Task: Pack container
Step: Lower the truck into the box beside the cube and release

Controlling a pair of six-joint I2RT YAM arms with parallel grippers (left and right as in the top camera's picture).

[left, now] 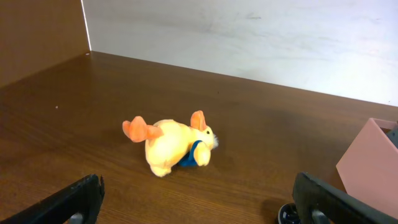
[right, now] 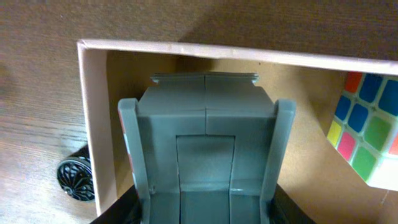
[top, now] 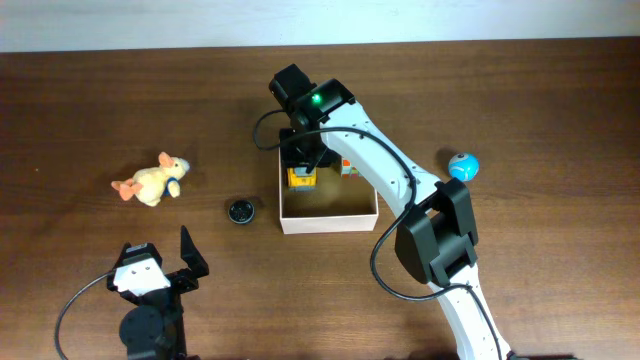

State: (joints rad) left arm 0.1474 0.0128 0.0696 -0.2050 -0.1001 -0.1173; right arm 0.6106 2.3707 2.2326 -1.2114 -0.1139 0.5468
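Hovering over the container (top: 330, 222), which stands mid-table (top: 520, 90), the right gripper (top: 302, 165) has its fingertips kept apart by an object between them. A colour cube (top: 350, 168) lies inside the container; a plush duck (top: 152, 181) lies well left of it. The left gripper (top: 165, 262), fingers wide apart, sits front-left of it.

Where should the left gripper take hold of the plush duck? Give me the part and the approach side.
Grip the plush duck across its round yellow body, coming down from above with the open left gripper. It lies on its side, and the body is probably the fullest, softest part.
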